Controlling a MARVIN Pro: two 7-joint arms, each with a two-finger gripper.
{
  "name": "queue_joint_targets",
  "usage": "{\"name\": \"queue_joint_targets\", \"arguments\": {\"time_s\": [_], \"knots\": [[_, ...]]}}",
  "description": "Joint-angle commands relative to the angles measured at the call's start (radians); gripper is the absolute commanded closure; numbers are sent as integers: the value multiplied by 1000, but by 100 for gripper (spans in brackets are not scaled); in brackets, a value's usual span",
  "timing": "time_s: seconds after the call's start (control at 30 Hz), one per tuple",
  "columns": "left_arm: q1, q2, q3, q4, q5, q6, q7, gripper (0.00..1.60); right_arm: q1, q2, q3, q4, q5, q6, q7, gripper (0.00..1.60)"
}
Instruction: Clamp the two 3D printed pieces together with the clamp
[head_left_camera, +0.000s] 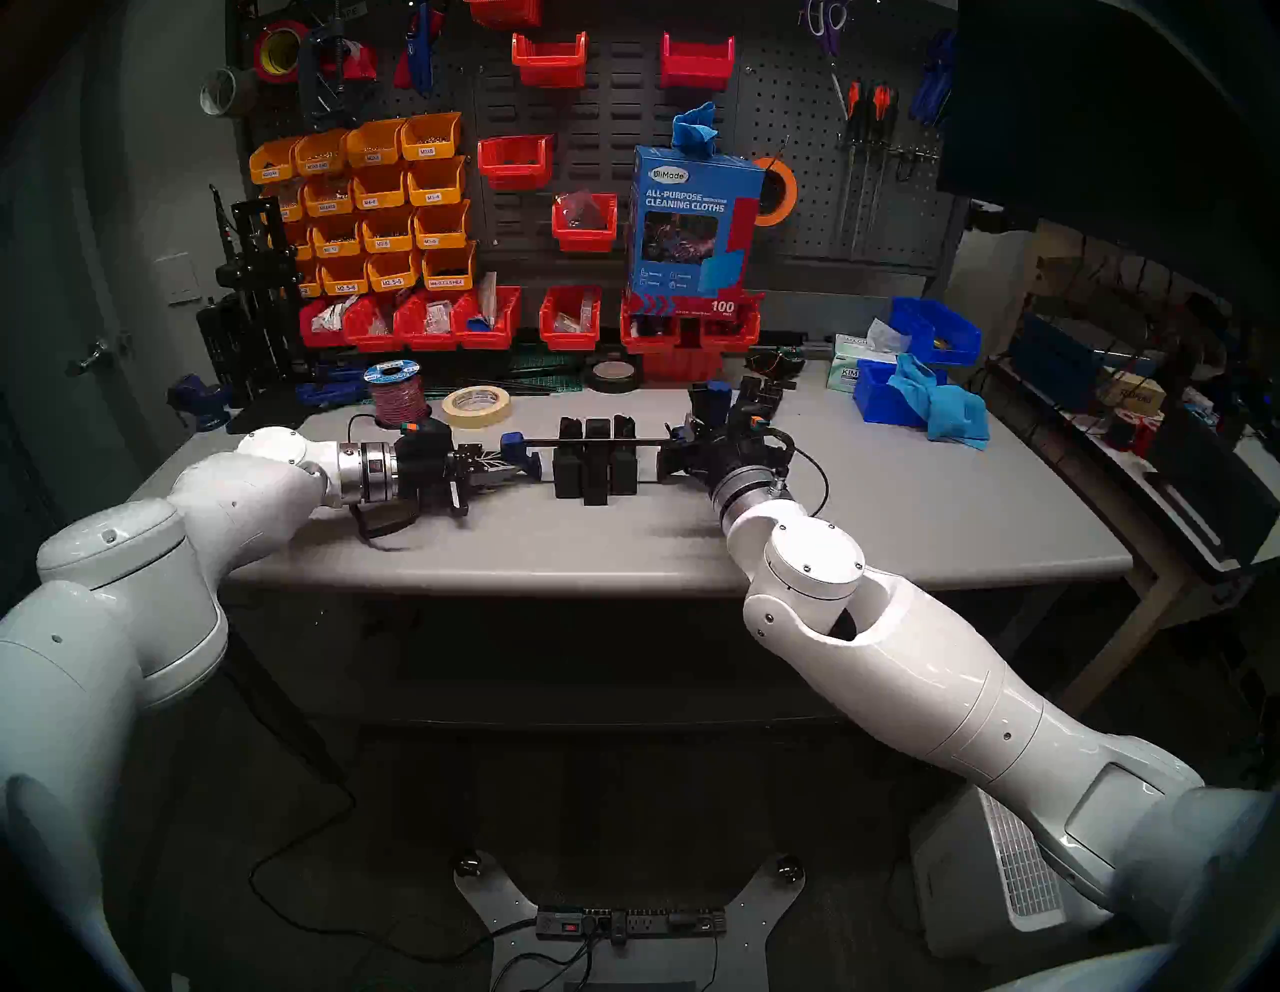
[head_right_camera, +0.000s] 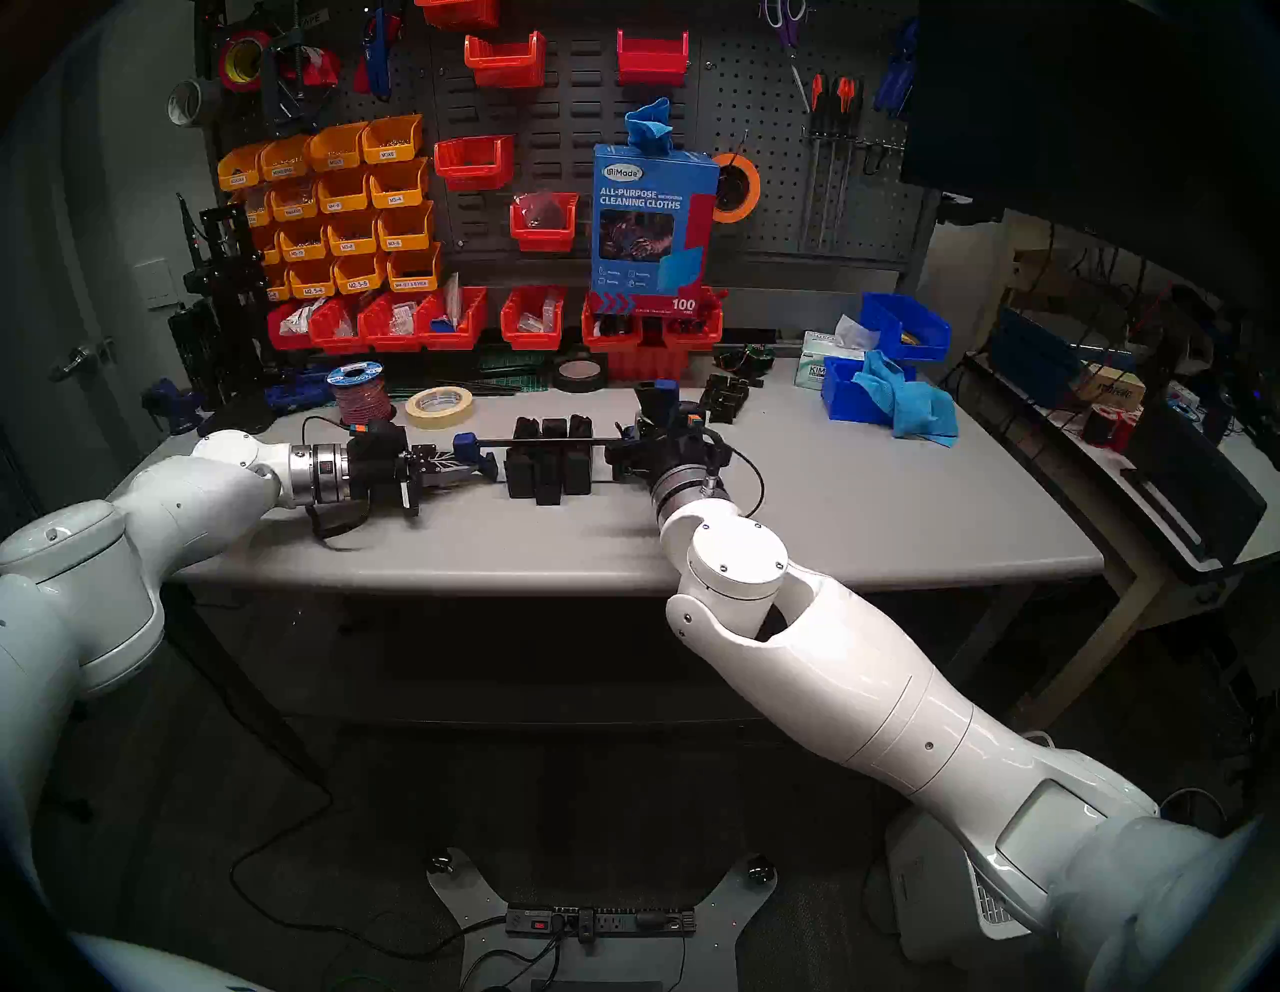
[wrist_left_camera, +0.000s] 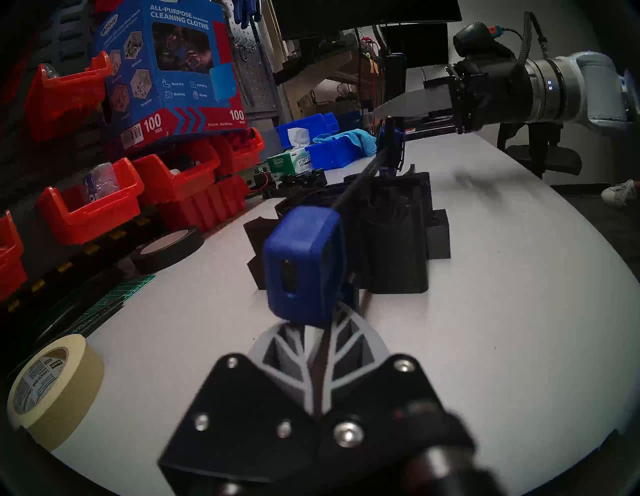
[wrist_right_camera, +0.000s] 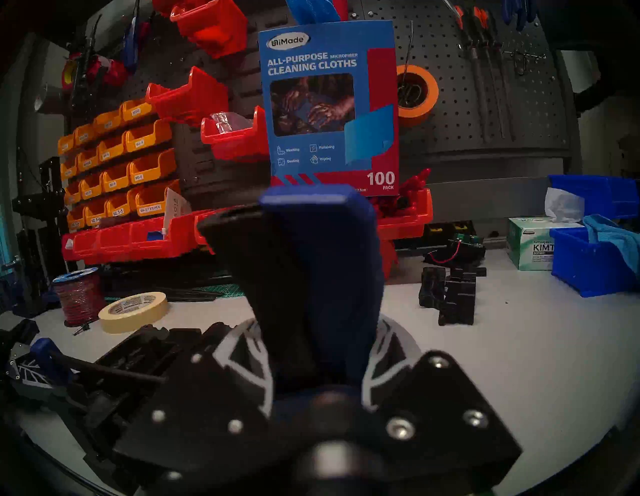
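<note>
Clamp held level above the table, bar running across and over the two pieces, which stand side by side mid-table, directly under the bar and between the clamp's two ends; likely so that the jaws can bracket them from either side. Left gripper closed tight on the blue end piece at the bar's left end, fingers pinched under it in the left wrist view; probably there to steady the bar and keep that jaw from swinging while the other end is worked. Right gripper closed around the trigger handle, which rises straight up between its fingers in the right wrist view; placed there, by the look of it, to squeeze the trigger and ratchet the sliding jaw inward. Gaps visible between each jaw and the pieces in the head views, so not yet clamped. Whether the pieces sit flush against each other hard to tell, being black on black. Heap of smaller black parts well behind the right gripper, tape roll and wire spool behind the left arm, all out of the way.
</note>
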Motion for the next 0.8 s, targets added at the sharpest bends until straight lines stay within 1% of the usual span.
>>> {"name": "queue_joint_targets", "arguments": {"time_s": [0.0, 0.33, 0.67, 0.7, 0.73, 0.77], "knots": [[3, -8, 1, -7, -4, 4, -65, 160, 19, -32, -14, -17, -1, 2, 12, 160], [2, -7, 2, -7, -10, 11, -71, 160, 18, -29, -21, -11, 0, 2, 0, 160], [2, -7, 4, -6, -19, 19, -78, 160, -2, -15, -21, -9, 5, -5, -19, 160], [2, -7, 4, -6, -20, 19, -79, 160, -4, -13, -21, -9, 5, -6, -21, 122], [2, -7, 4, -6, -21, 20, -80, 160, -5, -12, -21, -9, 5, -7, -22, 100], [2, -7, 4, -6, -22, 21, -81, 160, -6, -11, -21, -9, 6, -8, -24, 82]]}}
